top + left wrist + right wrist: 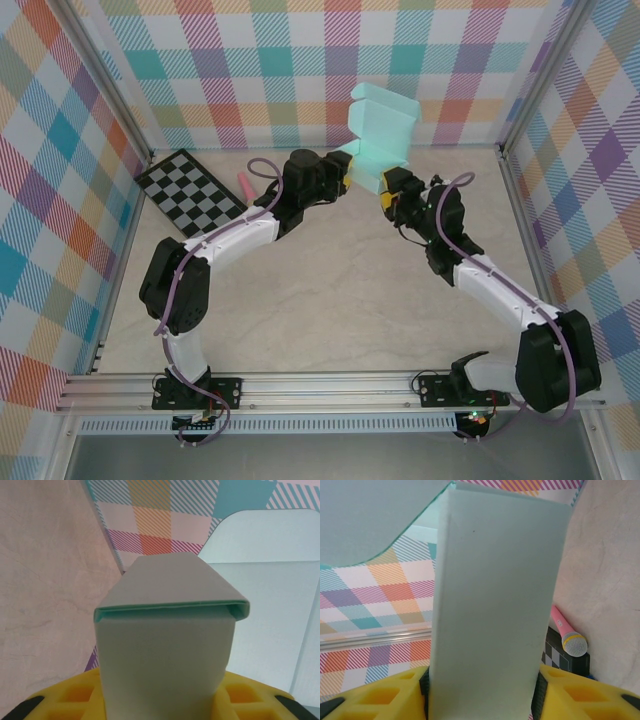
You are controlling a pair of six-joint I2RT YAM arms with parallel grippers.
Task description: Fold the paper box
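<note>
The paper box (375, 135) is pale mint card, half formed, held up off the table at the back centre with its lid flap standing open above. My left gripper (348, 170) is shut on the box's left side. In the left wrist view a doubled-over wall of the box (165, 650) stands between the yellow fingers (250, 700), with the lid panel behind on the right. My right gripper (385, 185) is closing on the box's right side. In the right wrist view the black pads (536, 690) stand to either side of a tall wall panel (495, 605).
A black-and-white checkerboard (190, 190) lies at the back left, with a pink microphone (246, 186) beside it; both show past the box in the right wrist view, the microphone (566, 632) above the board (565, 657). Plaid walls enclose the table. An aluminium rail (330, 385) runs along the near edge.
</note>
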